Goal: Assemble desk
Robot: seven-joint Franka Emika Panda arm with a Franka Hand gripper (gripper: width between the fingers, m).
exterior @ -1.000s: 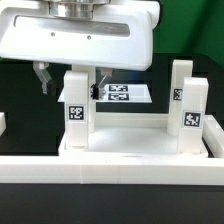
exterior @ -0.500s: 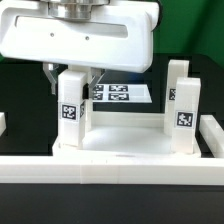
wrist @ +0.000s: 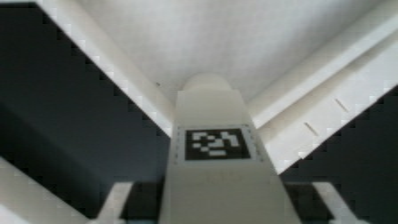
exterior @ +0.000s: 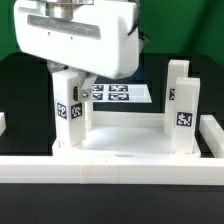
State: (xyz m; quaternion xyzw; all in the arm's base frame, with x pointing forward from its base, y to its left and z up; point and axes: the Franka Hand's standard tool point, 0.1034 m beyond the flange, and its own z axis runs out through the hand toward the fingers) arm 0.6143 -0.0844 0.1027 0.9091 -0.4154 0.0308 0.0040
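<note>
The gripper was closed around the top of a leg standing at a corner of the tabletop. It should turn gently and stay straight.

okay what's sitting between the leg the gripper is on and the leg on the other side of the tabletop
Nothing stands there. In the exterior view, only bare tabletop lies between the gripped leg and the right-hand leg. The marker board lies farther back on the table.
</note>
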